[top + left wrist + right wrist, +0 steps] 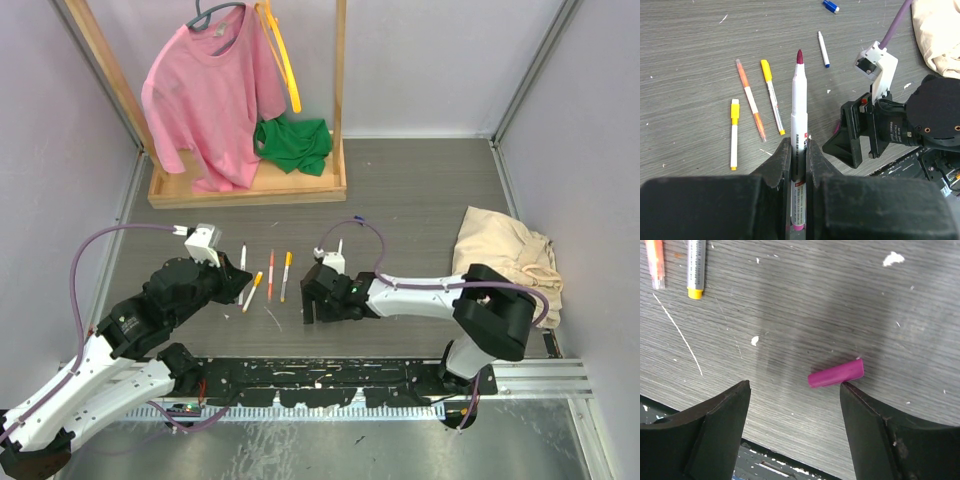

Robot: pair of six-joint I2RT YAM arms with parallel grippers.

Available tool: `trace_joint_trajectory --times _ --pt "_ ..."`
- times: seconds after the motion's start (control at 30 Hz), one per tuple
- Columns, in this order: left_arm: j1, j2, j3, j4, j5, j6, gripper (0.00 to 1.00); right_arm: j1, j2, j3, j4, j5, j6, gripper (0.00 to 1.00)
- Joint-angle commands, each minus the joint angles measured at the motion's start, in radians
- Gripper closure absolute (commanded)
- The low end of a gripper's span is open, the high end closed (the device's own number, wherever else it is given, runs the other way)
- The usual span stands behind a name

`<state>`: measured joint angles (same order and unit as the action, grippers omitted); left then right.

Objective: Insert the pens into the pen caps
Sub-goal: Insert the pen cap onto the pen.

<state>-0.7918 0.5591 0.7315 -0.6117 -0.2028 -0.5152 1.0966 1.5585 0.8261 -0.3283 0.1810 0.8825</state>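
Left hand (799,146) is clamped tight on the white-barrelled marker pen with the magenta tip (799,90), tip pointing out away from the wrist, above the grey wood-grain desk (685,45). Right hand (795,388) is spread wide and low over the short magenta plastic cap (835,373). The cap lies flat on the desk, a bit tilted and way off-centre, just beside the tip of one finger (875,430).

Looks to me like the step is grabbing that cap. To do it well, I'd nudge the hand sideways so the cap sits centred, then pinch across its round body near one end. Leave the open mouth poking out (can't tell which end that is from here). Go gentle, a little tube like that will probably roll or squirt out.
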Motion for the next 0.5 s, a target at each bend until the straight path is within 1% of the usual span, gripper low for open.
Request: trace_joint_trajectory --times 0.0,0.17,0.27,0.33,0.47 --pt "0.002 -0.005 0.009 0.043 -0.013 0.002 1.0 -0.01 0.061 0.03 0.011 -0.032 -0.061 0.23" --pt "0.003 -0.005 0.013 0.037 -0.013 0.002 1.0 -0.019 0.117 0.09 -0.05 -0.006 -0.109 0.26" --pt "0.002 -0.005 0.014 0.039 -0.015 0.004 1.0 -0.022 0.154 0.142 -0.113 0.028 -0.131 0.27" --pt "0.002 -0.004 0.013 0.042 -0.015 0.004 1.0 -0.026 0.176 0.173 -0.152 0.079 -0.139 0.27" --pt "0.002 -0.002 0.016 0.038 -0.016 0.009 1.0 -0.042 0.196 0.195 -0.182 0.098 -0.142 0.27"
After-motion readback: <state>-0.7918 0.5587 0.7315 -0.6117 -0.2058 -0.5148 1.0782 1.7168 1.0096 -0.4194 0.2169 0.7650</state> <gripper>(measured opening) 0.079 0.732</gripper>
